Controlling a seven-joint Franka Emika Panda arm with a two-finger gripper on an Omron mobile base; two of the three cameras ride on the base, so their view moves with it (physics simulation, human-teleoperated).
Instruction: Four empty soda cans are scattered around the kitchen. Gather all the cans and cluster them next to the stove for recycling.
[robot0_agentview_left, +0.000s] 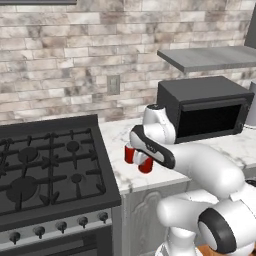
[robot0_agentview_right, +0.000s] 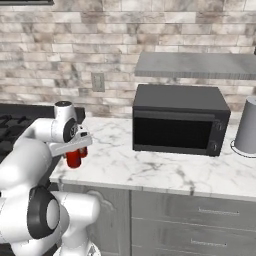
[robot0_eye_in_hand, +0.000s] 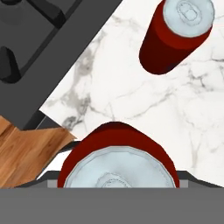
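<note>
A red soda can (robot0_eye_in_hand: 118, 164) with a silvery top sits between my fingers, and my gripper (robot0_eye_in_hand: 116, 180) is shut on it. It hangs under the hand just over the marble counter, near the counter's front edge, as the can (robot0_agentview_left: 146, 165) (robot0_agentview_right: 74, 159) shows in both base views. A second red soda can (robot0_eye_in_hand: 177, 35) (robot0_agentview_left: 129, 154) (robot0_agentview_right: 83, 151) stands upright on the counter just behind it, a small gap apart. The stove (robot0_agentview_left: 50, 170) (robot0_eye_in_hand: 52, 48) lies directly left of both cans. My arm hides parts of both cans in the base views.
A black microwave (robot0_agentview_left: 205, 107) (robot0_agentview_right: 177, 120) stands at the back of the counter (robot0_agentview_right: 150, 167) to the right. A grey paper-towel roll (robot0_agentview_right: 247, 125) is at the far right. A grey shelf (robot0_agentview_right: 195, 65) hangs above the microwave. Wooden floor (robot0_eye_in_hand: 26, 148) shows past the counter's edge.
</note>
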